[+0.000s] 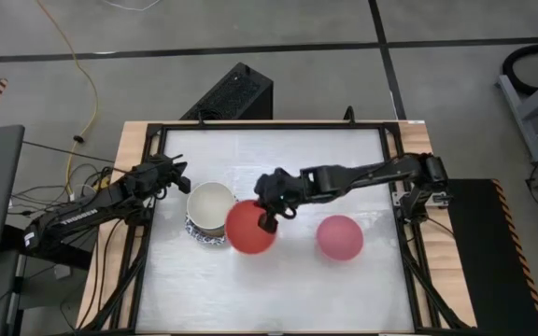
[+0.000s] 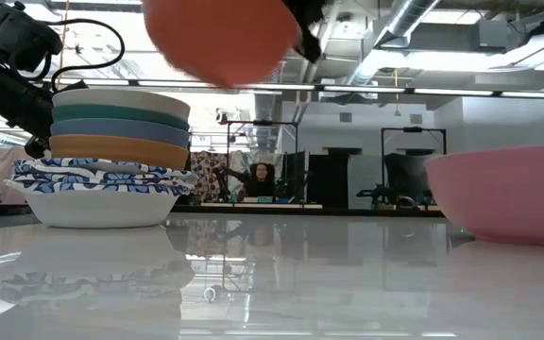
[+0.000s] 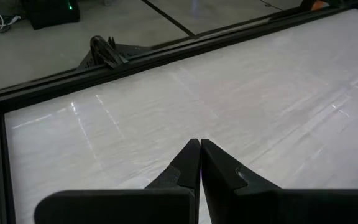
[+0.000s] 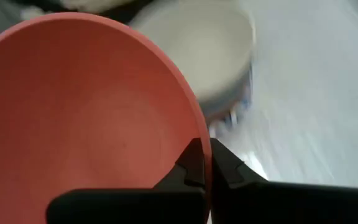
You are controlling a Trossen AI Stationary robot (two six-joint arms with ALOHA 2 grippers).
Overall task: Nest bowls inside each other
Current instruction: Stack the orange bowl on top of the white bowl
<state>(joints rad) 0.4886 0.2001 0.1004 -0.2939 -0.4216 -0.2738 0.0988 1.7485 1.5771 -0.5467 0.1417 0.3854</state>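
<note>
A: Right gripper [image 1: 268, 222] is pinching the rim of the red bowl [image 1: 250, 227], centre of the high view. Bowl is just right of the stack of bowls [image 1: 209, 213].

B: Lifted or on the table?

A: High view can't say. Low view shows it at the top of the frame, red bowl [image 2: 220, 38] clear off the surface, above and right of the stack [image 2: 111, 156]. Right wrist view shows the fingers [image 4: 194, 167] pressed on either side of the rim, cream top bowl [image 4: 207, 50] behind.

B: Stack order?

A: Only the low view shows it: cream, green, blue, orange, then blue-patterned white ones at the bottom. From above, mostly the cream inside.

B: Left arm?

A: Left gripper [image 1: 177, 172] upper left of the stack, fingers [image 3: 191, 165] pressed together, holding nothing.

B: Rest?

A: Pink bowl [image 1: 339, 236] sits apart, right of centre. White glossy table [image 1: 278, 299], black frame. Grey floor, yellow cable [image 1: 84, 75] upper left. Low view: a person [image 2: 261, 178] far back.
</note>
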